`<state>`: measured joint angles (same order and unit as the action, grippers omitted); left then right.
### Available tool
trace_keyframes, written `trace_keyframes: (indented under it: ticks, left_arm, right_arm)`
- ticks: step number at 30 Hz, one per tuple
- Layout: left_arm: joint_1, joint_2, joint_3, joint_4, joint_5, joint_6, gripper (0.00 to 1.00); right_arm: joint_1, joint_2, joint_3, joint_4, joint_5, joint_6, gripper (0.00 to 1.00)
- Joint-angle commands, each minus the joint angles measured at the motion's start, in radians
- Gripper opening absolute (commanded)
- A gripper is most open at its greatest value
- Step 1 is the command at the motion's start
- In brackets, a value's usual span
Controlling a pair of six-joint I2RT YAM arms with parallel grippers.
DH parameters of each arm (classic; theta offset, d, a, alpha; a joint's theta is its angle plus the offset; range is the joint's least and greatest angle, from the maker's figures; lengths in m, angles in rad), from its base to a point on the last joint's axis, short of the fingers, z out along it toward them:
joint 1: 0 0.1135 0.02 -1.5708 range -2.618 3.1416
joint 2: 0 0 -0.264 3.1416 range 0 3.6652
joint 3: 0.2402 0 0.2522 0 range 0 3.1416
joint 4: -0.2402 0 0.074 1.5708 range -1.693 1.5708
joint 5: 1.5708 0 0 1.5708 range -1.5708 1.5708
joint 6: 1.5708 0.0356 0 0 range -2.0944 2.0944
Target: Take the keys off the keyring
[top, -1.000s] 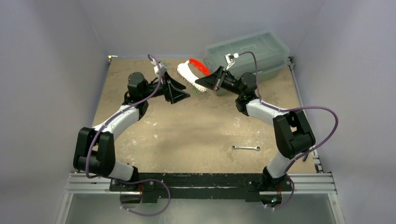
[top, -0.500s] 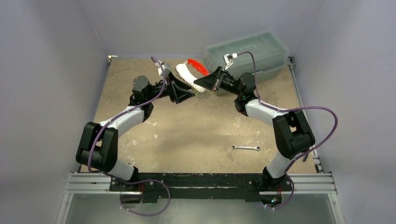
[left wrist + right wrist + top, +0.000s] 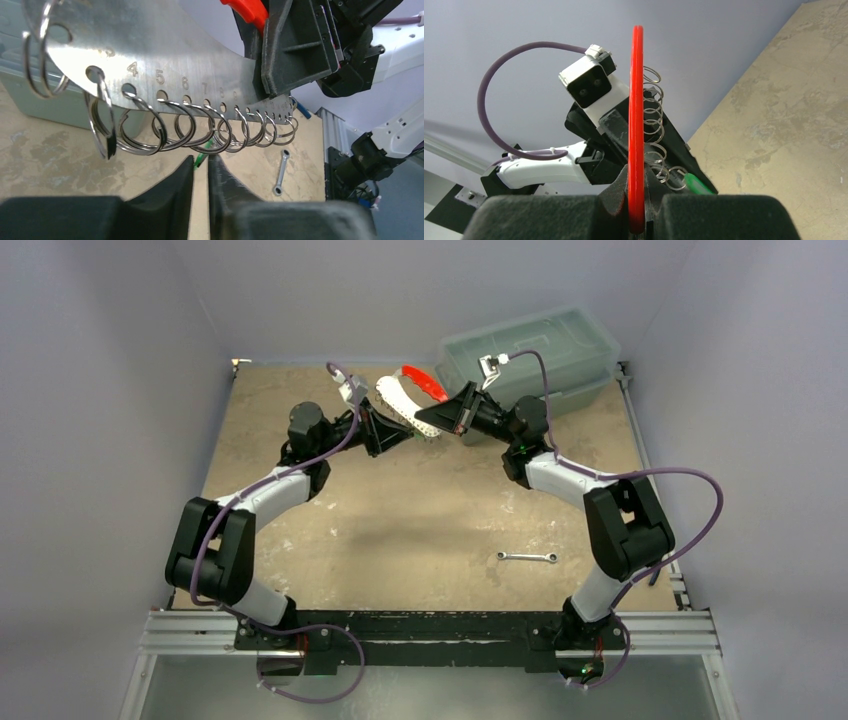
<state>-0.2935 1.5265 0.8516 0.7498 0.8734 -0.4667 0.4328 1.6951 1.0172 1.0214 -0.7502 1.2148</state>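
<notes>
The keyring (image 3: 398,398), a white oval loop with a red section (image 3: 425,382), hangs in the air at the back of the table. My right gripper (image 3: 438,421) is shut on it; in the right wrist view its jaws (image 3: 636,177) pinch the red section (image 3: 637,100). In the left wrist view the loop's numbered edge (image 3: 175,55) carries a row of wire rings (image 3: 192,132). My left gripper (image 3: 201,161) is shut on the green-headed key (image 3: 200,159) hanging under that row, which also shows in the right wrist view (image 3: 696,185). Other keys are too small to tell apart.
A translucent grey-green bin (image 3: 530,355) stands at the back right, just behind the right gripper. A slim silver wrench (image 3: 527,557) lies on the tan table toward the front right and also appears in the left wrist view (image 3: 281,172). Grey walls enclose the table.
</notes>
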Motion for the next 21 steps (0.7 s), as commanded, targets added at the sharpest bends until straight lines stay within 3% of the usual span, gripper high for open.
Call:
trace_keyframes:
  ticks: [1, 10, 15, 21]
  left_arm:
    - [-0.004, -0.005, 0.015, -0.009, -0.025, 0.044, 0.0]
    - [-0.003, -0.037, 0.01, -0.067, 0.069, 0.064, 0.0]
    - [-0.003, -0.055, 0.039, -0.267, 0.093, 0.202, 0.0]
    - [-0.003, -0.037, 0.019, -0.137, 0.047, 0.123, 0.0]
  right_arm:
    - [0.006, -0.035, 0.036, 0.076, 0.008, 0.013, 0.0]
    - [-0.017, -0.039, 0.015, 0.048, 0.019, -0.027, 0.0]
    - [-0.032, -0.034, 0.0, 0.037, 0.028, -0.038, 0.0]
    - [-0.027, -0.025, -0.011, 0.068, 0.054, 0.008, 0.0]
